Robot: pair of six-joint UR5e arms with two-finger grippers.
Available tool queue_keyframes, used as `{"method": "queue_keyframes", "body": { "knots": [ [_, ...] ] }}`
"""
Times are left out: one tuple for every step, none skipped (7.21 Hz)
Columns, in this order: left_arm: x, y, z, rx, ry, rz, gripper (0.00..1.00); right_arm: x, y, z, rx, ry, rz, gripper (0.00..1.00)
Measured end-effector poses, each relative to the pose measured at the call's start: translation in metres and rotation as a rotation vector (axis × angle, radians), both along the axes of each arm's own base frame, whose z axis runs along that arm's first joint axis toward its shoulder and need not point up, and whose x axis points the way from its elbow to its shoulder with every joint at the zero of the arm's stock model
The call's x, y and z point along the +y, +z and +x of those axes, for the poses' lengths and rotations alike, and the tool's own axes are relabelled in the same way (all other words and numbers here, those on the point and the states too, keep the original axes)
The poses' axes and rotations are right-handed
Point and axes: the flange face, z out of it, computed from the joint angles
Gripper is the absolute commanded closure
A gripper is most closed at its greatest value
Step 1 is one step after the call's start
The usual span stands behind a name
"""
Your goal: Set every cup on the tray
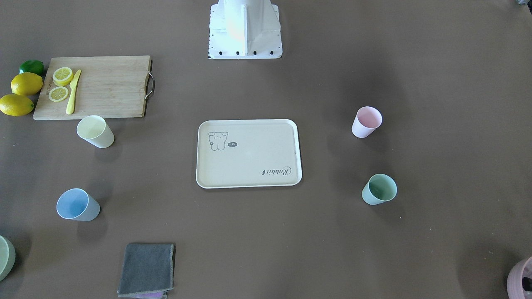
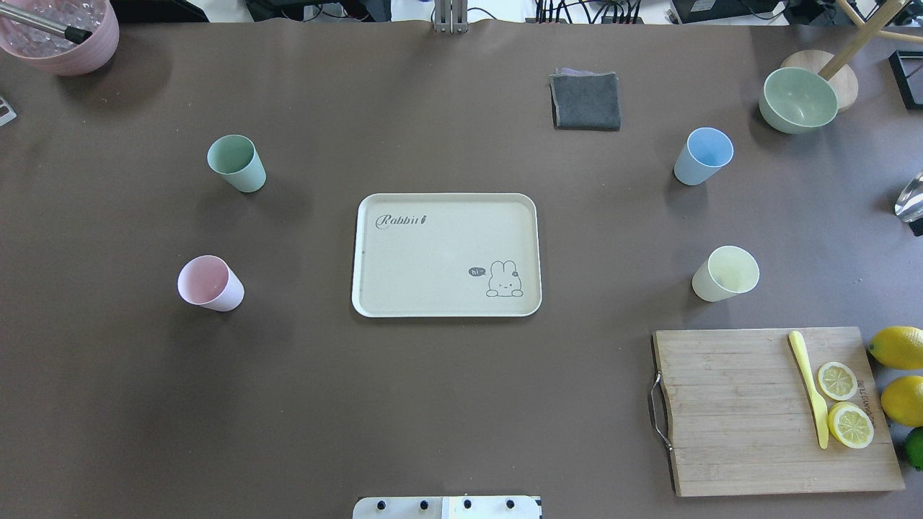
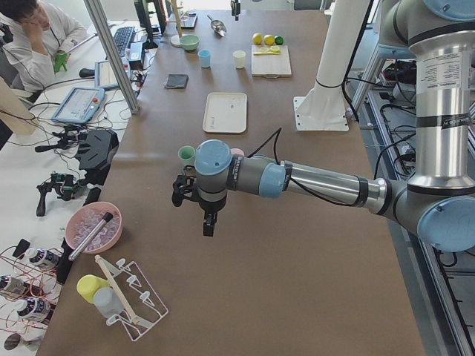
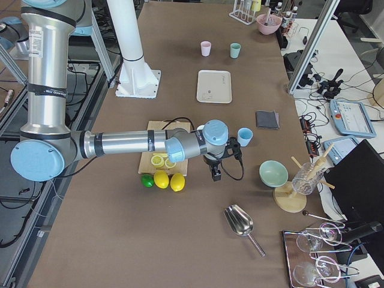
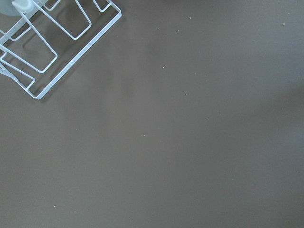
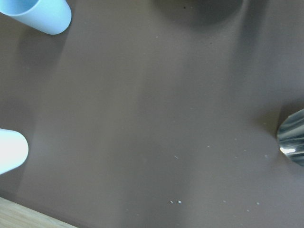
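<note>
The cream tray [image 2: 447, 311] lies empty at the table's middle, and also shows in the front view [image 1: 248, 185]. Four cups stand upright on the table around it, all apart from it: mint green [image 2: 236, 163] and pink [image 2: 210, 282] on the robot's left, light blue [image 2: 703, 156] and pale yellow [image 2: 725, 273] on its right. My left gripper [image 3: 209, 225] hangs above bare table beyond the mint cup [image 3: 186, 155]. My right gripper [image 4: 216, 174] hangs near the blue cup [image 4: 244, 137]. I cannot tell whether either gripper is open or shut.
A wooden cutting board [image 2: 728, 411] holds lemon slices and a yellow knife [image 2: 809, 389], with lemons [image 2: 898, 347] beside it. A grey cloth [image 2: 585, 101], a green bowl [image 2: 797, 99], a pink pot [image 2: 65, 36], a metal scoop [image 4: 243, 225] and a wire rack [image 5: 52, 38] stand at the edges.
</note>
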Motion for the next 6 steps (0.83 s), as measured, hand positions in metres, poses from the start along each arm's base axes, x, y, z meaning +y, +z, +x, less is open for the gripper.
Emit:
{"method": "queue_keyframes", "body": {
  "knots": [
    [-0.003, -0.006, 0.011, 0.006, -0.006, -0.01, 0.02, 0.001, -0.013, -0.029, -0.029, 0.03, -0.038, 0.02],
    [-0.006, -0.019, 0.034, 0.018, -0.019, -0.019, 0.02, 0.004, -0.025, -0.058, -0.057, 0.051, -0.075, 0.02],
    [-0.008, -0.032, 0.067, 0.034, -0.035, -0.031, 0.02, 0.008, -0.037, -0.085, -0.072, 0.061, -0.105, 0.04],
    [-0.007, -0.045, 0.105, 0.044, -0.054, -0.042, 0.02, 0.01, -0.05, -0.11, -0.073, 0.067, -0.121, 0.04],
    [-0.004, -0.055, 0.137, 0.049, -0.066, -0.046, 0.02, 0.012, -0.058, -0.133, -0.062, 0.063, -0.123, 0.05],
    [0.001, -0.064, 0.165, 0.053, -0.069, -0.056, 0.02, 0.016, -0.061, -0.152, -0.045, 0.051, -0.116, 0.06]
  ]
}}
